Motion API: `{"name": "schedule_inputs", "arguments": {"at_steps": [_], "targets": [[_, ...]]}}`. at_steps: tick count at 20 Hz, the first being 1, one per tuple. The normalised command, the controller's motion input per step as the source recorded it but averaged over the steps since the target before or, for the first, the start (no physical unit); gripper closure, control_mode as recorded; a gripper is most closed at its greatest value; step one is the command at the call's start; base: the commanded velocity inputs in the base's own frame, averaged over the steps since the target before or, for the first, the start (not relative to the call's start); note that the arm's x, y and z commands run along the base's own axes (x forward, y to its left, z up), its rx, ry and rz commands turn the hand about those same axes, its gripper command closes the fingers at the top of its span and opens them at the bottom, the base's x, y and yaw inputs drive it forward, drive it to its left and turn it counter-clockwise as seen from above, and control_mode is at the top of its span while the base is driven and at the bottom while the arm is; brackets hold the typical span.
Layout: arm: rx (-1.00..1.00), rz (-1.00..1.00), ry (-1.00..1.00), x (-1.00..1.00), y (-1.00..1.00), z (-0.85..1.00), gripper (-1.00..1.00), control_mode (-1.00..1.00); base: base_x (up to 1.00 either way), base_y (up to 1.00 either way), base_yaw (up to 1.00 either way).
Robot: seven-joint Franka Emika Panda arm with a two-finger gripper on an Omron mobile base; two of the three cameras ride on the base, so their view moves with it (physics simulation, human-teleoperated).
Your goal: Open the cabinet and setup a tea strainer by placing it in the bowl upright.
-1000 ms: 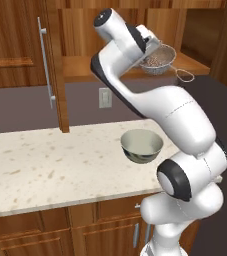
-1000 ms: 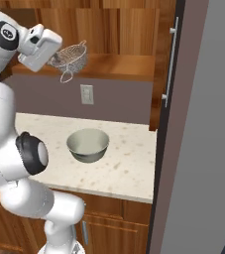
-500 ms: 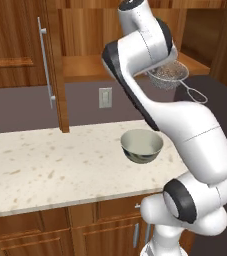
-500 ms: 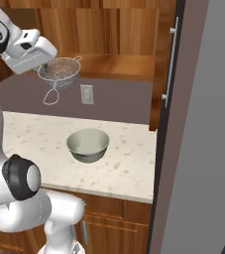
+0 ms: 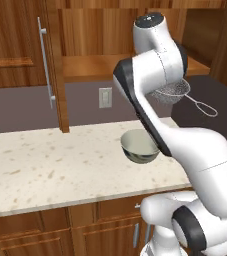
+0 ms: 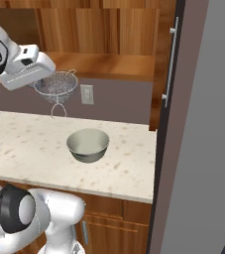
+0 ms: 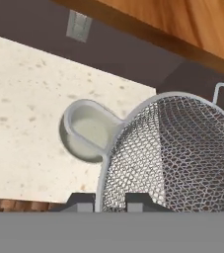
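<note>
Gripper point(image 7: 110, 201) grasping the tea strainer point(image 6: 57, 86) by its rim, mesh cup-up, in the air above the bench point(image 5: 60, 165), beside the bowl point(image 6: 87, 144), ready for upright placement; cabinet point(image 5: 30, 45) open.

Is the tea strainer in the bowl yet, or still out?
Out. The tea strainer hangs in the tool, above the counter and off to one side of the empty bowl.

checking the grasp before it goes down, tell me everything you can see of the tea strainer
The tea strainer is a round basket of fine silvery wire mesh with a metal rim and a thin looped wire handle. It hangs in the air below the open cabinet, above the counter and off to one side of the bowl, mouth roughly level. The tool pinches its rim; nothing else touches it.
</note>
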Motion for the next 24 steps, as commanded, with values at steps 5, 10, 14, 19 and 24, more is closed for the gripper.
{"name": "schedule_inputs", "arguments": {"at_steps": [5, 10, 14, 19, 24], "targets": [[0.0, 0.24, 0.0, -0.41, -0.02, -0.44, 1.0, -1.0, 0.0, 0.0, 0.0], [0.0, 0.15, 0.05, -0.38, -0.03, -0.56, 1.0, -1.0, 0.0, 0.0, 0.0], [0.0, 0.11, 0.1, -0.17, 0.0, -0.75, 1.0, -1.0, 0.0, 0.0, 0.0], [0.0, 0.07, 0.04, -0.08, -0.08, -0.76, 1.0, -1.0, 0.0, 0.0, 0.0], [0.0, 0.01, 0.0, 0.03, -0.28, -0.46, 1.0, -1.0, 0.0, 0.0, 0.0]]}}
